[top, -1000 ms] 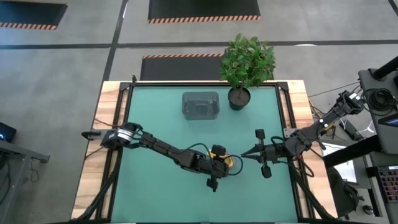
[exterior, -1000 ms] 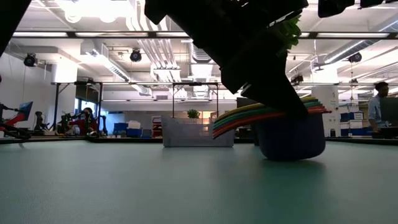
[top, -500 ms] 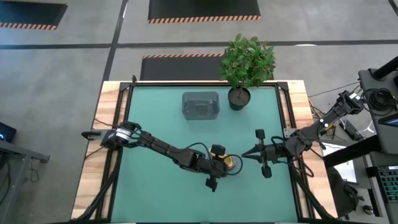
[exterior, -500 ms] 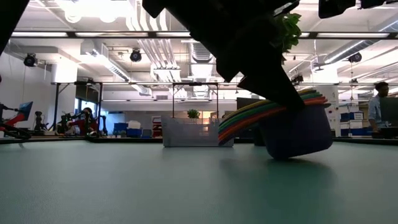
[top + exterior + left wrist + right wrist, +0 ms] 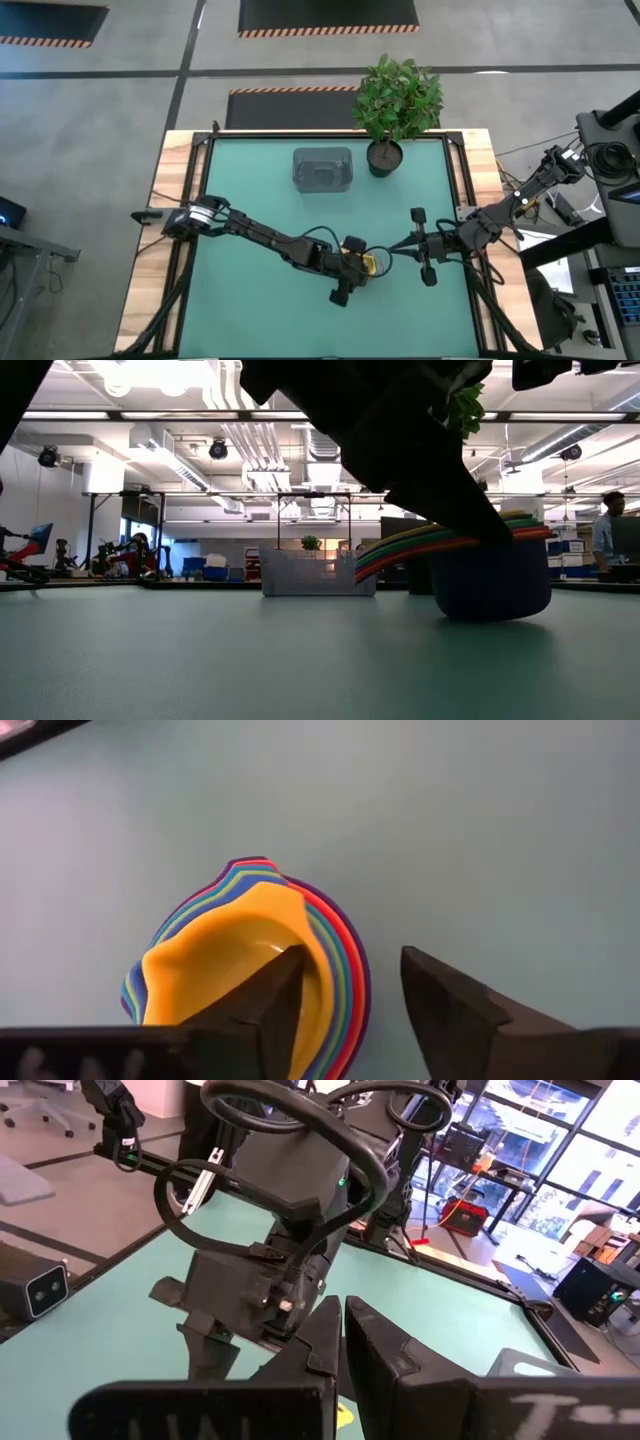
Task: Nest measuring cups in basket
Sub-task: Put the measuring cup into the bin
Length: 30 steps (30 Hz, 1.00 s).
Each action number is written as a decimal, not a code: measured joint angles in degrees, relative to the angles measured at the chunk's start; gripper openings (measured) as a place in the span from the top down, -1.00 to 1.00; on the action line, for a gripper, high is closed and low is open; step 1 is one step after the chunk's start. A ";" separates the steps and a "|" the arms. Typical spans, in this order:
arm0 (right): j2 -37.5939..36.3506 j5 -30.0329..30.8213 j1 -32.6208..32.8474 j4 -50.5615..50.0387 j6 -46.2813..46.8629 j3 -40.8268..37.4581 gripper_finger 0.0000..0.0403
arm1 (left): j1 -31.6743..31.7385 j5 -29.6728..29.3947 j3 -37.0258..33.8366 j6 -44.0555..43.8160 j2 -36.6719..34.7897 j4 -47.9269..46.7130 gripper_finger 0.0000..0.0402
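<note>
Sitting mid-table as one nested stack, measuring cups [image 5: 255, 960], well clear of every table [image 5: 260, 150] edge; standing empty near the far edge beside the potted plant [image 5: 396, 105], basket [image 5: 322, 168], with open mat between. Straddling the stack's rim with fingers parted, left tool [image 5: 350, 1000]; widening since a second ago, with the stack shifting right and still tilted. Hovering clenched just right of the stack, right tool [image 5: 392, 247].

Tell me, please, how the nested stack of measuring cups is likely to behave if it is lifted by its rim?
The stack of cups looks like thin plastic, so probably light. Its handles fan out to one side in the low view, so it may tilt that way. The left hand has one finger inside the top yellow cup; the smooth rims might let cups slide apart.
</note>
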 joint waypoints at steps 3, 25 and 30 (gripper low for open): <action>0.00 -0.01 0.00 -0.08 0.11 0.00 0.96 | -0.02 -0.07 -0.02 1.92 0.02 -0.02 0.10; 0.00 0.50 -0.02 0.20 0.13 0.00 0.96 | -6.13 -14.59 -0.37 25.79 -3.09 -0.46 -0.17; 0.07 0.52 -0.02 0.23 1.00 0.00 0.96 | -7.75 -21.95 -1.78 26.48 -2.97 5.55 -0.14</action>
